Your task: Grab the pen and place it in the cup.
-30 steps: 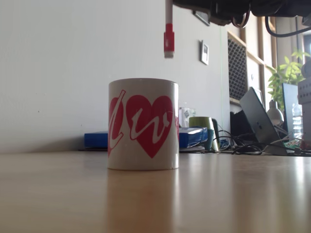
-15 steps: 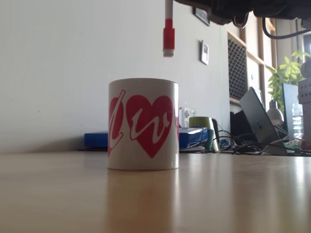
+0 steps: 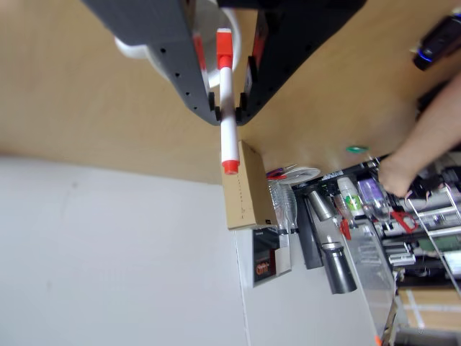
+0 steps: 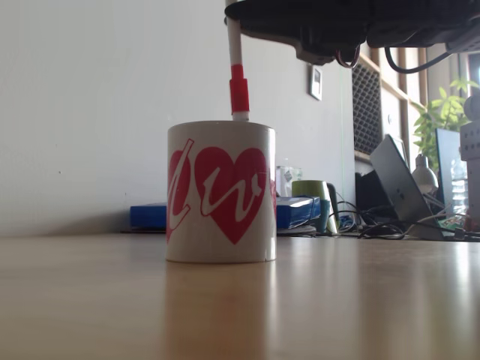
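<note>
The cup (image 4: 221,191), a white mug with a pink heart, stands upright on the wooden table. Straight above its mouth the pen (image 4: 236,67) hangs almost vertical, cap down, and the orange-red cap (image 4: 238,94) reaches the rim line. The dark arm (image 4: 337,22) fills the top of this fixed view. In the other view my gripper (image 3: 227,109) is shut on the pen (image 3: 227,137) around its white middle, with the cap (image 3: 224,43) pointing towards the cup (image 3: 133,49). Most of that cup is hidden behind the fingers.
At the table's far edge by the wall are a cardboard box (image 3: 245,187), flasks and bottles. A person's hand (image 3: 414,158) rests at the right. Behind the cup in the fixed view lie a blue box (image 4: 150,216), a green mug (image 4: 311,195) and a laptop (image 4: 397,184).
The arm has come down and shifted left with the pen. The cap has dropped from well above the cup to its rim.
</note>
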